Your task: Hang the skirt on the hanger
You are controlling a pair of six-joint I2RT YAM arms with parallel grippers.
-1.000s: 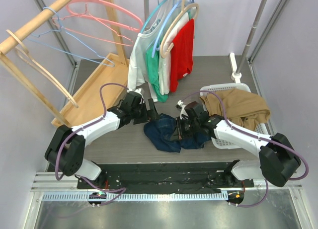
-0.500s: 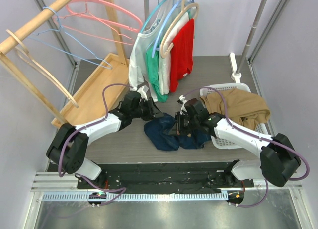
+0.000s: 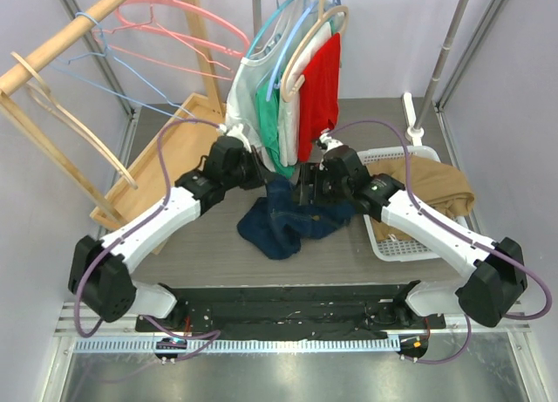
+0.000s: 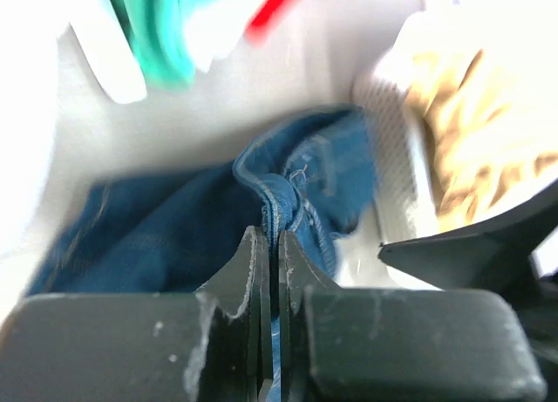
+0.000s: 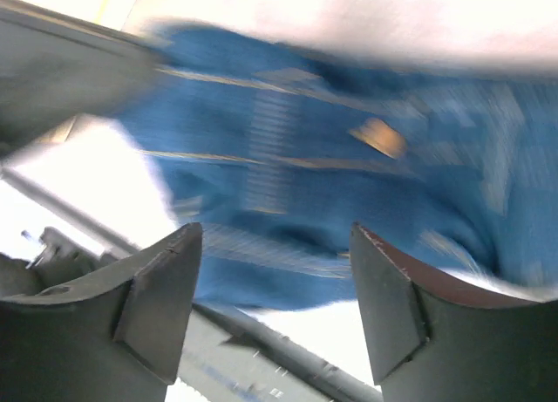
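Pinching the skirt up on the left, letting go on the right

A second ago the skirt lay bunched low on the table. My right pincer was clamped on it and my left pincer was spread wide beside it. Now the roles are swapped.

My left pincer has closed on a fold of the denim. Seen from the wrist, the left pincer has its two fingers almost together, with a stitched seam of the skirt nipped between them.

My right pincer has let go. From its own wrist, the right pincer has its fingers well apart. The skirt is a blue blur beyond them, and nothing sits between the tips.

Both my arms have stretched farther from their bases, toward the red shirt and the green garment hanging at the back. The skirt has gone with them. Its upper part is now raised off the table just below those clothes, held by my left pincer alone. The lower part droops into a heap that rests on the table.

The white basket with the tan garment sits just right of the skirt, and more of its mesh shows than before. The pink hanger on the wooden rack hangs well off to my left, unchanged.
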